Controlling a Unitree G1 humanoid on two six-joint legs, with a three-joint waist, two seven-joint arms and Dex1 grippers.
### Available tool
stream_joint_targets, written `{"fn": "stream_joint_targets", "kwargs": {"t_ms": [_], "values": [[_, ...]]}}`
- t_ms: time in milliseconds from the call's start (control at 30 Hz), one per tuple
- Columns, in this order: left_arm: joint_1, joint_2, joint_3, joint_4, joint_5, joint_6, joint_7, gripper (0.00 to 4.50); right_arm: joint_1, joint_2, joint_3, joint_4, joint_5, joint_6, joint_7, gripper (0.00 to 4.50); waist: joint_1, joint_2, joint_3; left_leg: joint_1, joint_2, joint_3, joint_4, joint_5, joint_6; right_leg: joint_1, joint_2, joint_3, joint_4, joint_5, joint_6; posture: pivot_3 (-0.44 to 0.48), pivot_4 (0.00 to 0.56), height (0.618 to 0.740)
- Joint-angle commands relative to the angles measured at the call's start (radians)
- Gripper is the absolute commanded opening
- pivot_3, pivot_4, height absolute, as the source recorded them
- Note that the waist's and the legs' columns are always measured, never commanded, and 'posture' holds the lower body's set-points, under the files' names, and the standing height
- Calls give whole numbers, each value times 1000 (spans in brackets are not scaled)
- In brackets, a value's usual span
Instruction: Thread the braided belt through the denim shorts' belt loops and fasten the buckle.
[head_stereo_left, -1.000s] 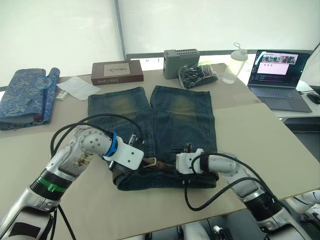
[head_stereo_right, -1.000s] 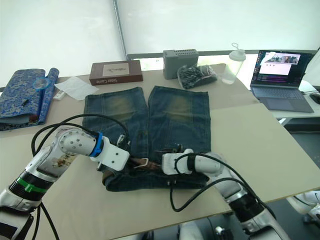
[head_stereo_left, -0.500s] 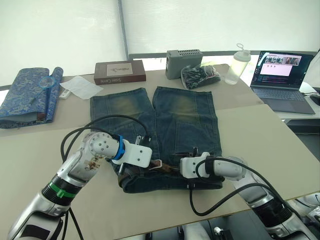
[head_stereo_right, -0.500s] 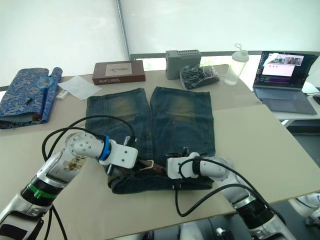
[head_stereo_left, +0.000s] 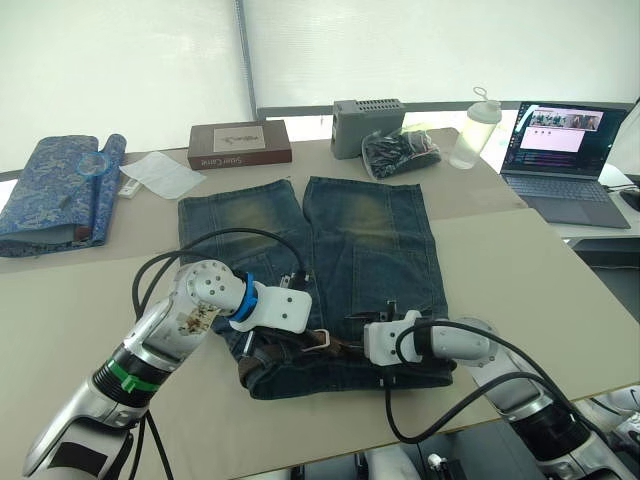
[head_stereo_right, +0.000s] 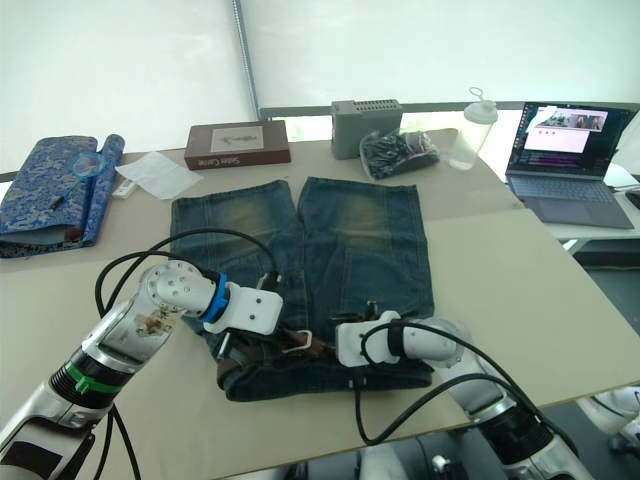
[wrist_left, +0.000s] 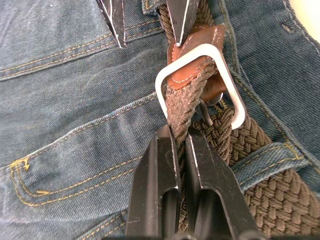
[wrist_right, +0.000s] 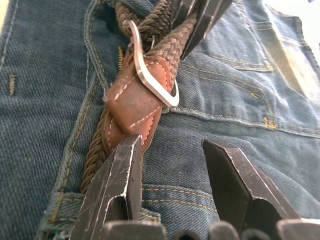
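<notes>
Left end effector (head_stereo_left: 305, 318) sits in the lower middle of the left eye view, over the near waistband of the denim shorts (head_stereo_left: 340, 240), which lie flat on the table (head_stereo_left: 520, 270) with their legs pointing toward the top of the frame. Right end effector (head_stereo_left: 352, 342) faces it from the right, just beside it over the same waistband. The braided belt (head_stereo_left: 290, 345) runs along the waistband between them. Along the top of the frame stand a brown box (head_stereo_left: 239, 145), a grey box (head_stereo_left: 368, 113), a clear bottle (head_stereo_left: 474, 127) and a laptop (head_stereo_left: 560, 165); a blue patterned cloth (head_stereo_left: 55, 190) lies at the upper left.

In the left wrist view, the left end effector (wrist_left: 181, 145) is clamped on the braided belt (wrist_left: 185, 107), its two black fingers (wrist_left: 162, 170) pressed on the strap's end just below the buckle (wrist_left: 200, 82). The strap passes through the silver frame, and a brown leather tab (wrist_left: 192, 47) passes under the frame's upper side. More braid lies on the waistband at the lower right, under one of the belt loops (wrist_left: 265, 159). The other arm's finger tips show at the top edge.

In the right wrist view, the right end effector (wrist_right: 172, 150) has its fingers (wrist_right: 122, 170) spread apart, holding nothing; the left one touches the leather tab (wrist_right: 135, 102). The buckle (wrist_right: 150, 75) stands tilted in the upper middle, with the braid running through it toward the top.
</notes>
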Motion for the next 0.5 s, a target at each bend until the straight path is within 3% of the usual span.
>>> {"fn": "stream_joint_targets", "kwargs": {"t_ms": [33, 200, 400, 500], "values": [[-20, -20, -34, -42, -7, 9, 12, 0, 3, -14, -11, -50, 16, -18, 18, 2189, 0, 0, 0, 0, 0, 0, 0, 0, 0, 0, 0, 0, 0, 0, 0, 0, 150, 740], [-23, -25, -61, -30, 15, -39, 33, 0, -2, -23, -45, -25, 4, 32, -5, 2189, 3, 0, 0, 0, 0, 0, 0, 0, 0, 0, 0, 0, 0, 0, 0, 0, 150, 740], [-46, -23, -74, -28, 31, -159, 44, 0, 30, -48, -107, -161, 206, 223, 94, 2189, 4, 0, 0, 0, 0, 0, 1, 0, 0, 0, -1, 0, 0, 0, 0, 0, 150, 740], [-35, -23, -89, -8, 57, -193, 63, 0, 42, -66, -114, -175, 196, 222, 86, 2189, 3, 0, 0, 0, 1, 0, 0, 0, 1, 0, -1, 0, 0, 0, 0, 0, 150, 740]]}}
